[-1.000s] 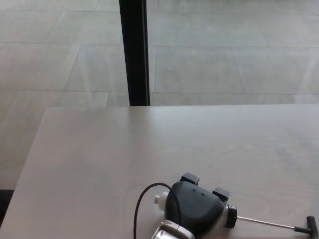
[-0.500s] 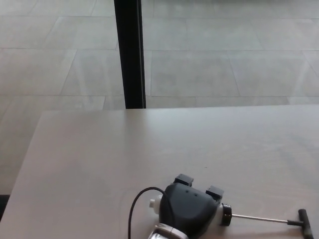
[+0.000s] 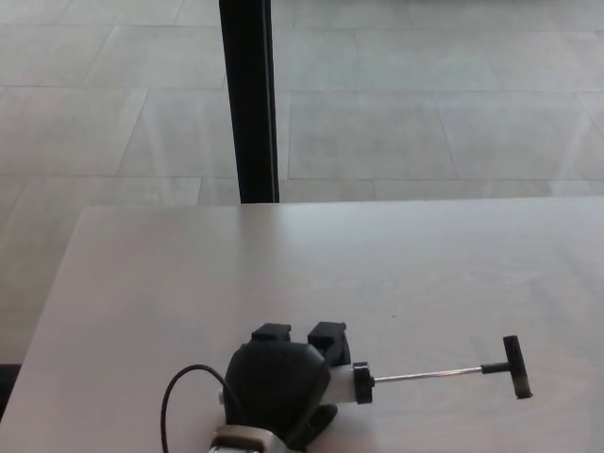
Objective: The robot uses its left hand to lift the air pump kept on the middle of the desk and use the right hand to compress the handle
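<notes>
My left hand is shut on the body of the air pump near the desk's front edge, and the hand hides most of the body. From the black collar a thin metal rod runs out to the right. It ends in a black T-handle that stands free. My left hand's own black cable loops out to its left. My right hand does not show.
The pale desk fills the lower half, with its left edge slanting down at the far left. Beyond the far edge a black post rises from the tiled floor.
My left hand has carried the pump to the left. The rod and T-handle have swung up away from the front edge. The camera has shifted a little.
</notes>
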You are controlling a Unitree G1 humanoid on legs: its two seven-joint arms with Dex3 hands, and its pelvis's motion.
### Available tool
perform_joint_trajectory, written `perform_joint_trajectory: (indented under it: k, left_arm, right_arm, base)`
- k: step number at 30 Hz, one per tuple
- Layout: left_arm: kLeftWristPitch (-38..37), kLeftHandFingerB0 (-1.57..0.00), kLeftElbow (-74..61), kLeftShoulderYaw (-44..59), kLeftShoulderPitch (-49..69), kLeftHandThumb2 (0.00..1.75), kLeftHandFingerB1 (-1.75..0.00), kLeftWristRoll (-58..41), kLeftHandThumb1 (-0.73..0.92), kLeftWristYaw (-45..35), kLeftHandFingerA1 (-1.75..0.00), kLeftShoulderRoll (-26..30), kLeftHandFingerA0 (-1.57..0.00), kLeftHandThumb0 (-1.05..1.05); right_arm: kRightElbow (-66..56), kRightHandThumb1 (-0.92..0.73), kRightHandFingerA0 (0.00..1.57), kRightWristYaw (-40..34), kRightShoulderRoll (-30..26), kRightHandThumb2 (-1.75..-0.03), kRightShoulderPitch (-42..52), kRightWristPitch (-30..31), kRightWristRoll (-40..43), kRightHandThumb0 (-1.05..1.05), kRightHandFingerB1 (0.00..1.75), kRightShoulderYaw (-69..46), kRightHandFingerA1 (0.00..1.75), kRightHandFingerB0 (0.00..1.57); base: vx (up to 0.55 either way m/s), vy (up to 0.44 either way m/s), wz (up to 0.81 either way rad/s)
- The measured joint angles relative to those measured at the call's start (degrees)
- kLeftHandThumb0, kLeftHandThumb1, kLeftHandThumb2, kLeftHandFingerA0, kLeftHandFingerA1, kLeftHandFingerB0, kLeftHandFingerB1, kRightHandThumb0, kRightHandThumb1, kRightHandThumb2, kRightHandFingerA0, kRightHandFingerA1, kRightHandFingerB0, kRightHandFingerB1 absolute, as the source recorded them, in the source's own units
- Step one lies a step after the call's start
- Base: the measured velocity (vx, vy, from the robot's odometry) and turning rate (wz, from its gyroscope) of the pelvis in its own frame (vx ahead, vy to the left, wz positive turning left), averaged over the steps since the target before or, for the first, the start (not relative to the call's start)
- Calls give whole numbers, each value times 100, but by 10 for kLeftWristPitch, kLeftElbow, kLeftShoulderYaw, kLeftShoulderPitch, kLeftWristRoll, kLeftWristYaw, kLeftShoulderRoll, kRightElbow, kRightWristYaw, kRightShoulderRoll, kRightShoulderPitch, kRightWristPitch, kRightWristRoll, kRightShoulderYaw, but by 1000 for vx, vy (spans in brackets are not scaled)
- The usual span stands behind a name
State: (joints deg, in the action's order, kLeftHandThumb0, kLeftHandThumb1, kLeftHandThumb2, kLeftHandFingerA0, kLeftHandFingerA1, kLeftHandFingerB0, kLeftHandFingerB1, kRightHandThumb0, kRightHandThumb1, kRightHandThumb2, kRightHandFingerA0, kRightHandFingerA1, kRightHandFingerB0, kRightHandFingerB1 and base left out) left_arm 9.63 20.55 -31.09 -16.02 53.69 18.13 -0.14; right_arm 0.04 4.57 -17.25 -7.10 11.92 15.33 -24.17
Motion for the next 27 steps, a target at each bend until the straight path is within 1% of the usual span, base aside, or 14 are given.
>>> perform_joint_trajectory:
  k: [1, 2, 6, 7, 8, 9, 12, 13, 14, 15, 16, 17, 18, 27]
  left_arm:
    - [-6, -58, 1, 8, 1, 109, -175, -6, 63, 4, -175, 0, -75, -7]
    - [-15, -62, 1, 19, 3, 109, -169, -15, 65, 10, -175, -1, -77, -7]
    - [-42, -62, -1, 50, -4, 114, -171, -44, 62, 26, -175, -3, -79, -7]
    - [-47, -65, -2, 53, -6, 116, -171, -48, 59, 29, -175, -3, -80, -7]
    - [-50, -64, -3, 55, -8, 117, -172, -52, 58, 30, -175, -3, -81, -8]
    - [-52, -93, -4, 56, -15, 121, -134, -54, 56, 30, -150, -1, -114, -15]
    - [-54, -92, -8, 52, -34, 121, -134, -56, 57, 25, -150, 5, -114, -17]
    - [-56, -71, -10, 51, -38, 120, -155, -56, 55, 23, -175, 6, -83, -7]
    - [-58, -71, -12, 45, -43, 120, -156, -55, 55, 20, -175, 11, -84, -7]
    - [-60, -95, -12, 42, -47, 118, -130, -55, 54, 18, -148, 18, -119, -11]
    - [-60, -95, -12, 39, -50, 115, -128, -54, 52, 16, -149, 22, -122, -8]
    - [-60, -95, -12, 33, -60, 115, -128, -53, 52, 11, -149, 31, -122, -8]
    - [-61, -74, -13, 29, -65, 115, -149, -53, 54, 9, -175, 36, -93, -5]
    - [-64, -75, -18, 12, -99, 119, -149, -49, 50, -20, -175, 69, -96, -2]
  right_arm:
    - [1, -92, 0, 5, -1, -84, 0, 0, 1, -92, 23, 4, 10, 0]
    - [2, -87, 0, 13, -5, -129, -1, 0, 3, -102, 0, 9, 17, 0]
    - [6, -78, 0, 46, -14, -107, -21, 1, 9, -102, 2, 40, 0, 0]
    - [8, -92, 0, 53, -15, -97, -26, 1, 10, -96, 4, 47, 0, 0]
    - [8, -87, 0, 58, -16, -129, -31, 1, 10, -99, 3, 55, 20, 0]
    - [8, -92, 0, 64, -17, -94, -38, 4, 9, -96, 3, 68, 0, 0]
    - [4, -80, 0, 72, -17, -109, -53, 11, 9, -101, 1, 90, 0, 0]
    - [3, -86, 0, 74, -17, -128, -56, 13, 9, -103, 0, 96, 17, 0]
    - [-1, -87, 0, 75, -16, -129, -58, 17, 8, -103, 0, 104, 18, 0]
    - [-3, -86, 0, 75, -16, -129, -63, 21, 7, -102, 1, 111, 17, 0]
    - [-5, -92, 0, 75, -15, -95, -65, 23, 5, -102, 8, 116, 0, 0]
    - [-8, -92, 0, 74, -14, -95, -73, 30, 3, -102, 8, 127, 0, 0]
    - [-9, -90, 0, 74, -12, -132, -77, 33, 2, -102, 0, 132, 14, 0]
    - [-2, -92, 0, 61, 22, -132, -126, 61, -7, -104, 0, 166, 11, 0]
  base:
    - [0, 0, 0]
    - [0, 0, 0]
    - [0, 0, 0]
    - [0, 0, 0]
    - [0, 0, 0]
    - [0, 0, 0]
    - [0, 0, 0]
    - [0, 0, 0]
    - [0, 0, 0]
    - [0, 0, 0]
    - [0, 0, 0]
    - [0, 0, 0]
    - [0, 0, 0]
    - [0, 0, 0]
